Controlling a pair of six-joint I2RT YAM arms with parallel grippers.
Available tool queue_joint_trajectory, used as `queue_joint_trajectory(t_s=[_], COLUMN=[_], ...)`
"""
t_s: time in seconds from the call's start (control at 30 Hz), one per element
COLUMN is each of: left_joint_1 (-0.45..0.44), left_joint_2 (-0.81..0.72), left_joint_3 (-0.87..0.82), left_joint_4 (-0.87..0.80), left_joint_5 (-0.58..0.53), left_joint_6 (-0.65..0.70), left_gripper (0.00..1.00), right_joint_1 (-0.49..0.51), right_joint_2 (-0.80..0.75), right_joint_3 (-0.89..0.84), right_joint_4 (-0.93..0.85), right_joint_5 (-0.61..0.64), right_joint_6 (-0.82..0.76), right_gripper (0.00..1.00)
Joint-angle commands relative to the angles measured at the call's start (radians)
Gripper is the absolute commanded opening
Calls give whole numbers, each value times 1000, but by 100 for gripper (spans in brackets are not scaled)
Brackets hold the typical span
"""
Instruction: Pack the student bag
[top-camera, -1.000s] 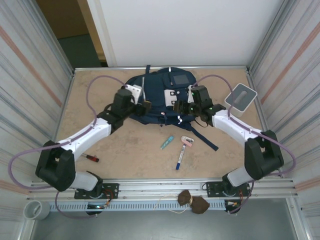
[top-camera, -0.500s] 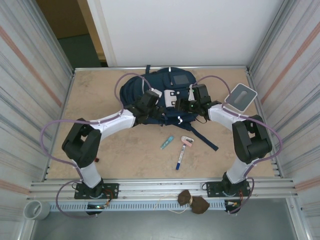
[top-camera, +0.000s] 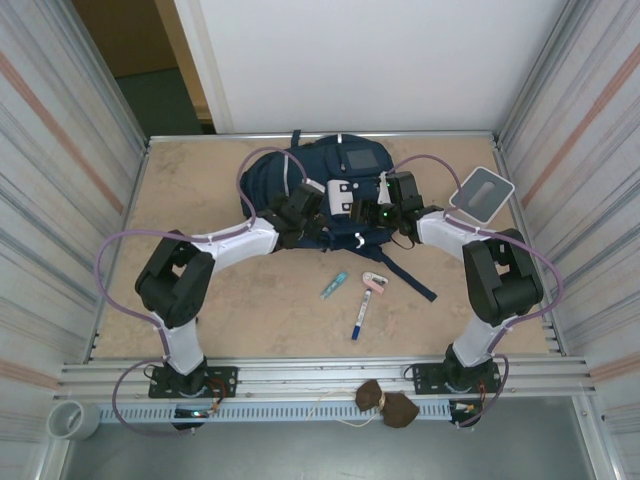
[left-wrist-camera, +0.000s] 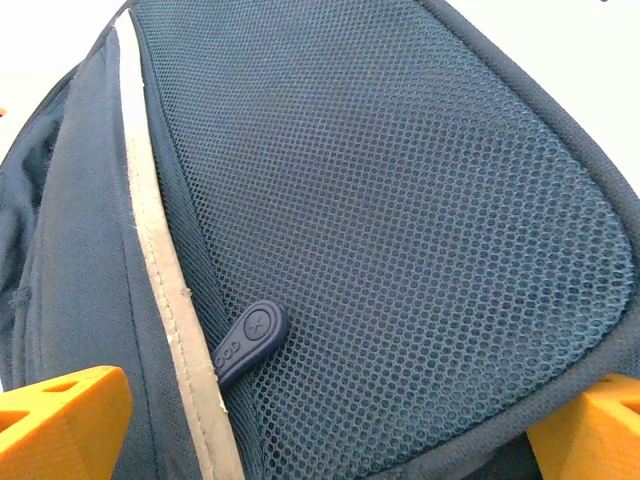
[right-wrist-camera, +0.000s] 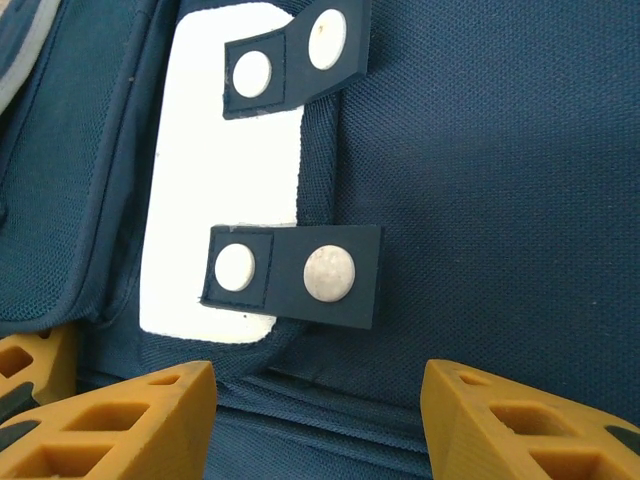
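The student bag (top-camera: 300, 175), a large navy-blue backpack, lies at the back middle of the table. My left gripper (top-camera: 308, 205) is on its front face and open wide. In the left wrist view its orange fingers (left-wrist-camera: 60, 420) flank a mesh pocket (left-wrist-camera: 400, 220), with a dark zipper pull (left-wrist-camera: 240, 342) beside the pale stripe (left-wrist-camera: 160, 260). My right gripper (top-camera: 366, 212) is just right of the white buckle patch (right-wrist-camera: 215, 200). Its jaws stand apart over creased navy fabric (right-wrist-camera: 320, 400) below two snap tabs (right-wrist-camera: 295, 275); the orange fingers (right-wrist-camera: 110, 420) hold nothing that I can see.
On the table in front of the bag lie a teal pen-like item (top-camera: 334, 285), a pink-and-white item (top-camera: 373, 283) and a blue marker (top-camera: 359, 318). A dark strap (top-camera: 410, 275) trails toward them. A grey-white box (top-camera: 481, 195) stands at the right.
My left arm has moved slightly right over the bag, and its jaws have opened wider. The right gripper has lowered slightly over the bag.
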Motion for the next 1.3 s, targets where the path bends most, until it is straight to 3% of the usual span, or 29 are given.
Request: queue_joint_trajectory(t_s=[0.0, 0.37, 0.67, 0.97, 1.27], left_joint_1=[40, 102, 214, 282, 366], left_joint_2=[-66, -192, -220, -203, -223], left_joint_3=[-34, -179, -213, -186, -193], left_joint_4=[20, -15, -14, -51, -50], left_joint_5=[-80, 56, 333, 461, 652], left_joint_6=[-16, -98, -142, -116, -46], left_gripper=[97, 83, 46, 31, 10], right_joint_1=[-15, -15, -19, -31, -47], right_joint_2=[19, 27, 23, 25, 21], right_joint_3=[-32, -26, -28, -23, -14], right_joint_4=[-39, -47, -53, -64, -85], right_joint_5=[15, 17, 26, 29, 38], right_joint_6=[-2, 0, 0, -9, -27], right_gripper=[55, 55, 56, 56, 56])
